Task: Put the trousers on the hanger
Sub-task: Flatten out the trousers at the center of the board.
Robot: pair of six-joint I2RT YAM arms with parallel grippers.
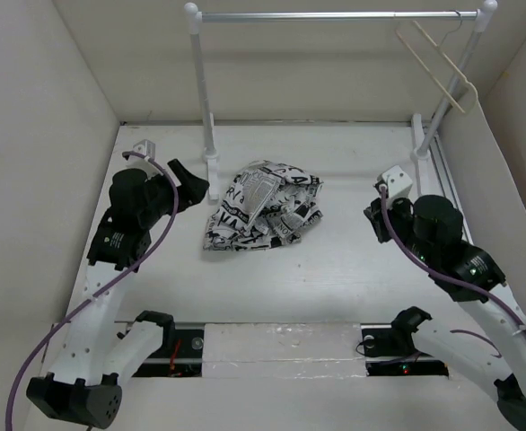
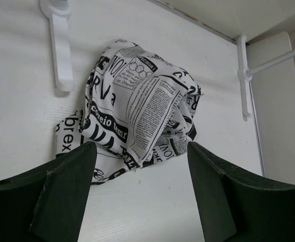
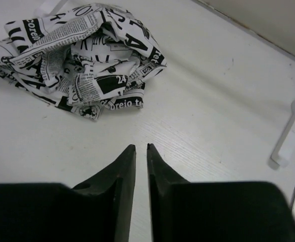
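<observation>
The trousers [image 1: 263, 206] lie crumpled in a heap at the middle of the table, white with black newspaper print. They also show in the left wrist view [image 2: 137, 111] and the right wrist view [image 3: 82, 55]. The cream hanger [image 1: 438, 63] hangs by its hook at the right end of the rail. My left gripper [image 1: 191, 182] is open and empty just left of the heap, its jaws wide apart [image 2: 140, 169] facing the fabric. My right gripper [image 1: 374, 215] is shut and empty [image 3: 141, 147], to the right of the heap and apart from it.
The metal rail [image 1: 335, 15] spans the back on two white posts, one [image 1: 207, 108] just behind the heap and one [image 1: 433, 117] at the right. Their feet show in the wrist views [image 2: 62, 55] [image 3: 288, 136]. White walls enclose the table on three sides.
</observation>
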